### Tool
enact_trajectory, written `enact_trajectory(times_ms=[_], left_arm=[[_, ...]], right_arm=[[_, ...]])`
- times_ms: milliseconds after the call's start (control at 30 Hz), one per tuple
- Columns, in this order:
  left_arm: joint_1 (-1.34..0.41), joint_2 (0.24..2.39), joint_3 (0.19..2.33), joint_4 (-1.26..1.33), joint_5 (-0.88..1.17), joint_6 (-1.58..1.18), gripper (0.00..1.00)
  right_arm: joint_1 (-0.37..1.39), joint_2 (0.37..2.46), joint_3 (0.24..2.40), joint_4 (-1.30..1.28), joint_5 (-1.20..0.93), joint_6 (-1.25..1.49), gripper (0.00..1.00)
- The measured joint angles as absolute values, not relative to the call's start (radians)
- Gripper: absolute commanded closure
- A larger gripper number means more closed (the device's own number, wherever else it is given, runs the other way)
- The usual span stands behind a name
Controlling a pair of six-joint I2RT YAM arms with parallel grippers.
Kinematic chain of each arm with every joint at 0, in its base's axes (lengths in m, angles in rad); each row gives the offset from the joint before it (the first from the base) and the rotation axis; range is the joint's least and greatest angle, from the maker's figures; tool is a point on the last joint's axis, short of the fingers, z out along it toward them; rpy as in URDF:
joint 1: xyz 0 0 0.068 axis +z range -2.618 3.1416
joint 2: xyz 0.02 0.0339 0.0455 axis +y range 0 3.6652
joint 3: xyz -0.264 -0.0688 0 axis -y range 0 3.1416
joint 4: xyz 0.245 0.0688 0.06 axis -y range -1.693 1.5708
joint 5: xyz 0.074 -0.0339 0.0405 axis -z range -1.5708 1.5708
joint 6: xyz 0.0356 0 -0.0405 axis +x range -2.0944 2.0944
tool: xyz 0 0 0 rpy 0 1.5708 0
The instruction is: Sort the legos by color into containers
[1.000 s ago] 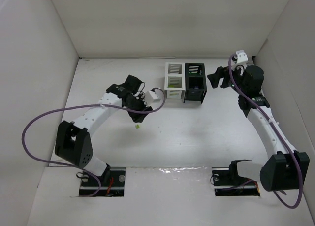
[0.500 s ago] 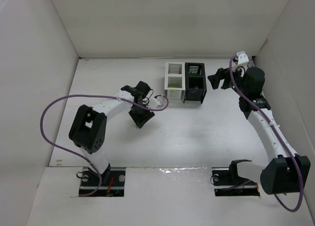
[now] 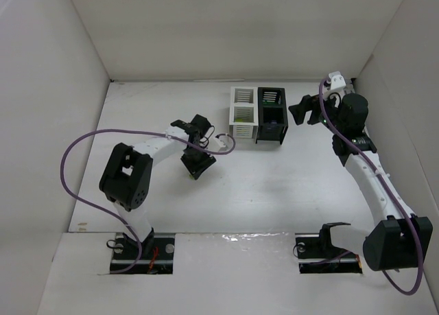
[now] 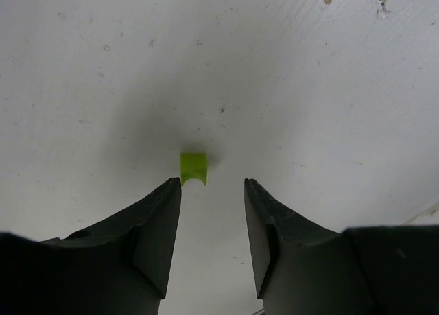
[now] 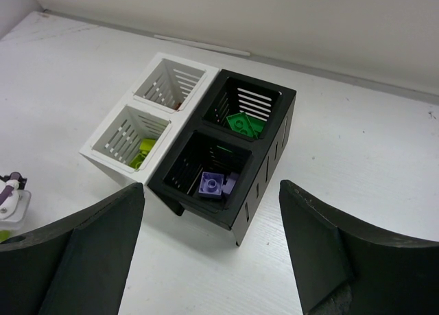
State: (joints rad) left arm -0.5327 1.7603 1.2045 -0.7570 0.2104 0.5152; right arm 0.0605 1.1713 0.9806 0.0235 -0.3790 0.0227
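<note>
A small yellow-green lego [image 4: 193, 169] lies on the white table, just ahead of the left fingertip of my left gripper [image 4: 212, 183]. That gripper is open and empty, pointing down at the table [image 3: 197, 165], and hides the lego in the top view. The containers [image 3: 257, 114] are two white bins [image 5: 103, 154] and two black bins [image 5: 264, 184] joined in a square. The near white bin holds yellow-green legos [image 5: 140, 154]. The far black bin holds green legos [image 5: 243, 123]. The near black bin holds lavender legos [image 5: 214, 184]. My right gripper [image 3: 302, 111] is open and empty above the table, right of the bins.
White walls enclose the table on the left, back and right. A purple cable loops out from the left arm [image 3: 68, 164] and another runs along the right arm [image 3: 329, 123]. The arm bases sit at the near edge [image 3: 226, 250].
The left arm has folded in, its elbow swinging right and upward, while its gripper settled low over the yellow-green lego. The right arm has barely moved.
</note>
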Motion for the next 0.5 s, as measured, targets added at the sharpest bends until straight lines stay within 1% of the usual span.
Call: enact_trajectory(times_ms=[133, 167, 300, 400, 500], left_arm=[[-0.533, 1.766, 1.205, -0.748, 0.21, 0.519, 0.61], [-0.533, 1.768, 1.204, -0.747, 0.209, 0.519, 0.6], [-0.524, 1.774, 1.203, -0.745, 0.208, 0.531, 0.6], [-0.514, 1.781, 1.202, -0.744, 0.208, 0.542, 0.57], [-0.502, 1.789, 1.202, -0.743, 0.205, 0.55, 0.57]], right_arm=[[0.06, 1.171, 0.981, 0.023, -0.379, 0.023, 0.16], [0.06, 1.171, 0.981, 0.023, -0.379, 0.023, 0.16], [0.06, 1.171, 0.981, 0.022, -0.385, 0.023, 0.16], [0.06, 1.171, 0.981, 0.022, -0.386, 0.023, 0.16], [0.06, 1.171, 0.981, 0.021, -0.387, 0.023, 0.16]])
